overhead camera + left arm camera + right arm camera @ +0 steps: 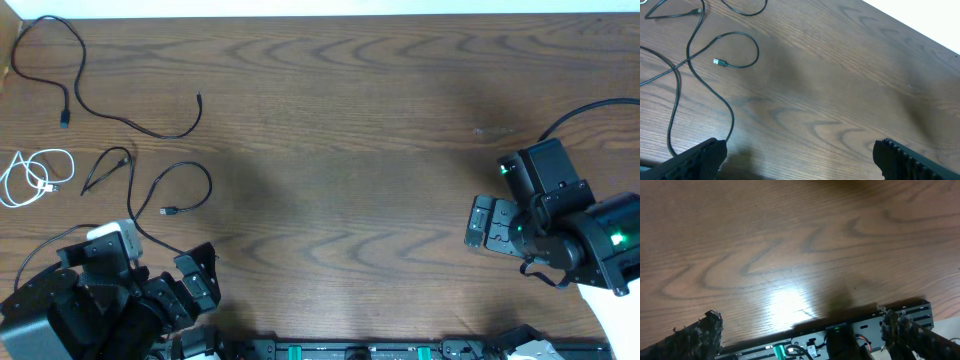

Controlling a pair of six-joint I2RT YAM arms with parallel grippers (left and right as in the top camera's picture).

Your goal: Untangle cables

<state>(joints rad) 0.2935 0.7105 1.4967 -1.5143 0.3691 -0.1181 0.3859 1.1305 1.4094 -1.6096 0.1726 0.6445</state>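
Several thin black cables lie on the left of the wooden table. One long black cable (80,95) curves along the far left. A folded black one (105,168) lies below it. A looped black cable (180,190) with a plug end runs down toward my left gripper; it also shows in the left wrist view (735,50). A short white cable (35,175) is coiled at the left edge. My left gripper (195,285) is open and empty, near the table's front edge. My right gripper (485,222) is open and empty at the right, far from the cables.
A black frame with green parts (350,350) runs along the table's front edge; it also shows in the right wrist view (840,335). A thick black arm cable (590,110) arcs over the table at the far right.
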